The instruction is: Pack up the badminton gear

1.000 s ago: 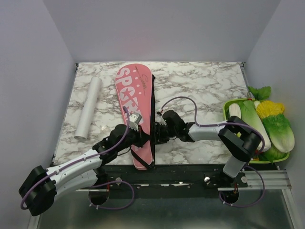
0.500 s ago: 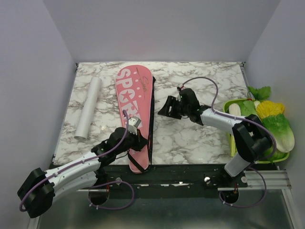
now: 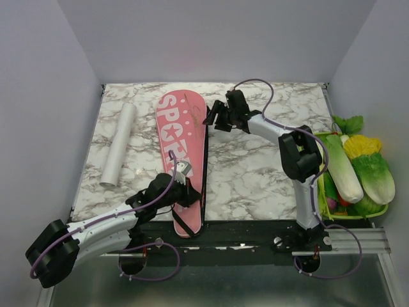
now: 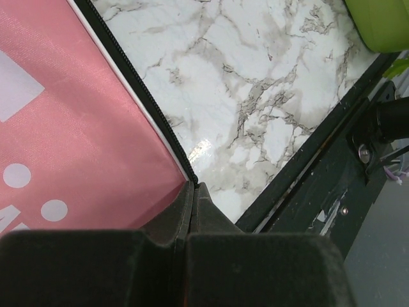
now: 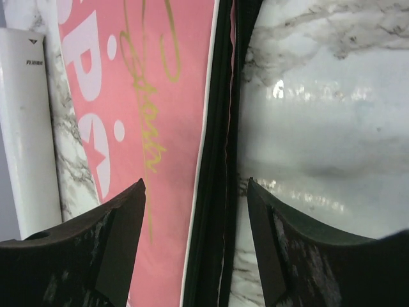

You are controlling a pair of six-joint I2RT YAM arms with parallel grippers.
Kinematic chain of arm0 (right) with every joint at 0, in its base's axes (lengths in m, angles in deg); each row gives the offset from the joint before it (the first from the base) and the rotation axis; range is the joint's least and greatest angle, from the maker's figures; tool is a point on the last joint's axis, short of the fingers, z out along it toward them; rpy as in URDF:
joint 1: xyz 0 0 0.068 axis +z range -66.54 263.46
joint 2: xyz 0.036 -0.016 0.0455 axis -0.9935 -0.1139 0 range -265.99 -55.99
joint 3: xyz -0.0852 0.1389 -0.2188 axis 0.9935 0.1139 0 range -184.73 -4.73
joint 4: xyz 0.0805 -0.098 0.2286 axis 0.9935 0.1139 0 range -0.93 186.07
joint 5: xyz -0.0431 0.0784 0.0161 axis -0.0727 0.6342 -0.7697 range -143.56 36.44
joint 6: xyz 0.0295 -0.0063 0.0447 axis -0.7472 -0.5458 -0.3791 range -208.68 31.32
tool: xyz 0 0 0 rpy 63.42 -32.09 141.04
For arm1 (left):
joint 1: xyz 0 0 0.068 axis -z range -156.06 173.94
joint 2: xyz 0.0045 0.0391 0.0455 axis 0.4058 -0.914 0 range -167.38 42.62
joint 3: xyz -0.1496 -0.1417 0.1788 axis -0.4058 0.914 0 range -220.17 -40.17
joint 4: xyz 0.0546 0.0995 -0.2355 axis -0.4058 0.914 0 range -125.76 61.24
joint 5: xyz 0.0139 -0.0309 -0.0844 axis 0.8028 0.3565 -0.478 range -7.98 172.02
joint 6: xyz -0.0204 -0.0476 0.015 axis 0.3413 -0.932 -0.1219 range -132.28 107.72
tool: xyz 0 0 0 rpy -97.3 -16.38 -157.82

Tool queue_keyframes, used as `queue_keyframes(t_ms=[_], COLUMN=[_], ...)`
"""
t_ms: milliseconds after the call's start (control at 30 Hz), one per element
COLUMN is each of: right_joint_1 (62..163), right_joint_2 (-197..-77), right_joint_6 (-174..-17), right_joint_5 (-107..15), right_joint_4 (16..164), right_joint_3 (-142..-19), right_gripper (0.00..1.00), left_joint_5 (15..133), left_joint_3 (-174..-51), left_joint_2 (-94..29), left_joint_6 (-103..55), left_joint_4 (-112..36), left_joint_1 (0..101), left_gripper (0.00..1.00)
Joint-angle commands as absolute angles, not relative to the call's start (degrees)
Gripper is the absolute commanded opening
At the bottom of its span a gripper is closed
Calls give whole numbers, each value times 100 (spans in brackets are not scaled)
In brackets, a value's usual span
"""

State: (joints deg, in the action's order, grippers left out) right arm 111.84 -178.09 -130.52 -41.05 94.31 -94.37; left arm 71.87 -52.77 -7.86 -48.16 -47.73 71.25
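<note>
The long pink bag with white "SPORT" lettering lies lengthwise on the marble table. My left gripper is shut on the bag's black zipper edge near its near end; the fingertips meet at that edge. My right gripper is open by the bag's far right edge, and in its wrist view the fingers straddle the black edging without touching it. The white tube lies left of the bag, and also shows in the right wrist view. No rackets are in view.
A green tray of toy vegetables, with a green cabbage and a yellow piece, sits at the right table edge; its corner shows in the left wrist view. The black front rail runs along the near edge.
My right gripper has left the bag's middle, beside the left gripper, and moved to the far end of the bag's right edge. The bag has shifted slightly. The left gripper stays shut on it.
</note>
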Motion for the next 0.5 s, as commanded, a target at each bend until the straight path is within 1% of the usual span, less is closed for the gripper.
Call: queue_keyframes(t_ms=[0, 67, 200, 467], right_joint_1=[11106, 11106, 11053, 10974], right_joint_2=[-18578, -18816, -19221, -19731], right_joint_6=[-13166, -13174, -13227, -13438], right_joint_5=[-4214, -4257, -4214, -3766], right_joint_4=[10250, 10392, 10621, 10612], right_joint_3=[-10447, -10894, -11361, -11793], right_gripper=[73, 73, 73, 70], left_joint_5=[6805, 6770, 6735, 6664], left_joint_3=[-5221, -5221, -5221, -5221], left_joint_2=[-739, -739, -730, -686], left_joint_6=[-4867, -4884, -4893, -4893], left_joint_4=[-5035, -5035, -5044, -5079], left_joint_1=[7167, 7175, 7184, 7193], left_gripper=[0, 0, 0, 0])
